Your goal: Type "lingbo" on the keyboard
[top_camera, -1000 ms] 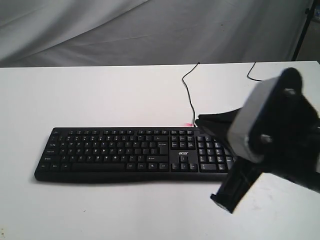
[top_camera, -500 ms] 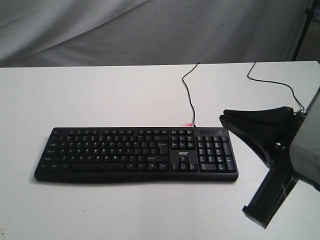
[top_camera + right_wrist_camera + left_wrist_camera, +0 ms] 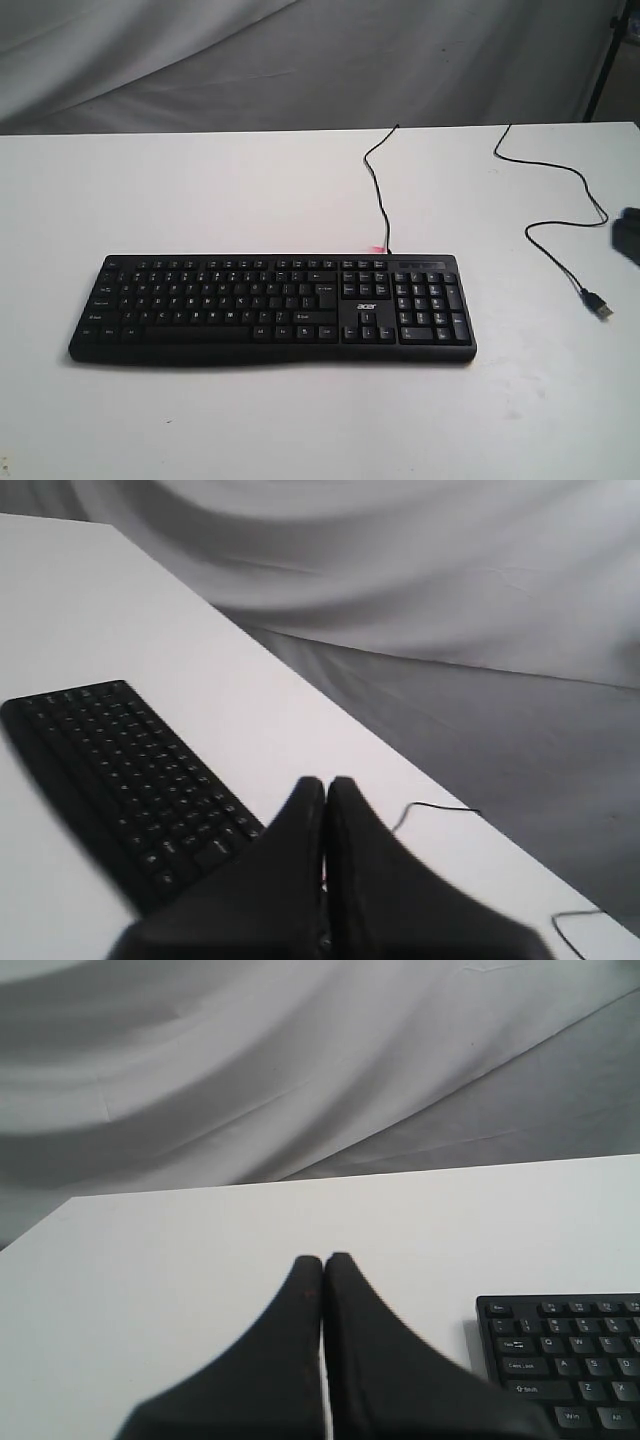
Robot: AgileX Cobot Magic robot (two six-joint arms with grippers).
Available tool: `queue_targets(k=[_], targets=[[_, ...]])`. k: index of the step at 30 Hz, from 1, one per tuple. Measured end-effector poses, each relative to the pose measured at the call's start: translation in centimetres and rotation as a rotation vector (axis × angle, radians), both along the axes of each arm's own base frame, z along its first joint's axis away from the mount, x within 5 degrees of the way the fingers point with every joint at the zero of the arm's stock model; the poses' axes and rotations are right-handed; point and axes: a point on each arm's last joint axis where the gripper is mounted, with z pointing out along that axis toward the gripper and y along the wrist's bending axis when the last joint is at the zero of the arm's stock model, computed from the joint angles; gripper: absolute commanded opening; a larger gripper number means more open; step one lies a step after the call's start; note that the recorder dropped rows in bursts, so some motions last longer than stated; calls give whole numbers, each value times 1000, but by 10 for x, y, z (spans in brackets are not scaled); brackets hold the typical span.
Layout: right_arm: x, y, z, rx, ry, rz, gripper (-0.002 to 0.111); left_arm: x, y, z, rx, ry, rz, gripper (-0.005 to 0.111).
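Note:
The black keyboard (image 3: 272, 307) with white legends and an acer logo lies flat on the white table (image 3: 200, 190), its thin cable (image 3: 378, 190) running to the far edge. In the left wrist view my left gripper (image 3: 323, 1260) is shut and empty above bare table, with the keyboard's corner (image 3: 565, 1360) off to one side. My right gripper (image 3: 325, 783) is shut with nothing in it, and part of the keyboard (image 3: 120, 770) shows beside it. In the exterior view only a dark blurred sliver of the right arm (image 3: 628, 232) shows at the right edge; the left arm is out of that view.
A second black cable with a USB plug (image 3: 600, 305) lies loose on the table to the right of the keyboard. A small pink object (image 3: 376, 249) peeks out behind the keyboard's far edge. Grey cloth (image 3: 300, 60) hangs behind the table.
The right arm, which hung over the keyboard's number pad end, has pulled away to the right and is now almost out of the exterior view. The USB cable is now uncovered.

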Motion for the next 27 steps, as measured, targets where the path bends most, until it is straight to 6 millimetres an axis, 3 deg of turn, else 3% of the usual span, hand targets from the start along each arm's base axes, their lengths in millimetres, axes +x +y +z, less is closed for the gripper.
queue_targets(k=[6, 13, 23, 27], targets=[[-27, -20, 4, 8, -51, -167, 0, 0, 0, 0, 0, 0, 0, 1], [-53, -24, -5, 6, -71, -213, 0, 0, 0, 0, 0, 0, 0, 1], [-53, -24, -11, 4, -63, -213, 0, 0, 0, 0, 0, 0, 0, 1], [-45, -26, -23, 20, -122, -232, 0, 0, 0, 0, 0, 0, 0, 1]])
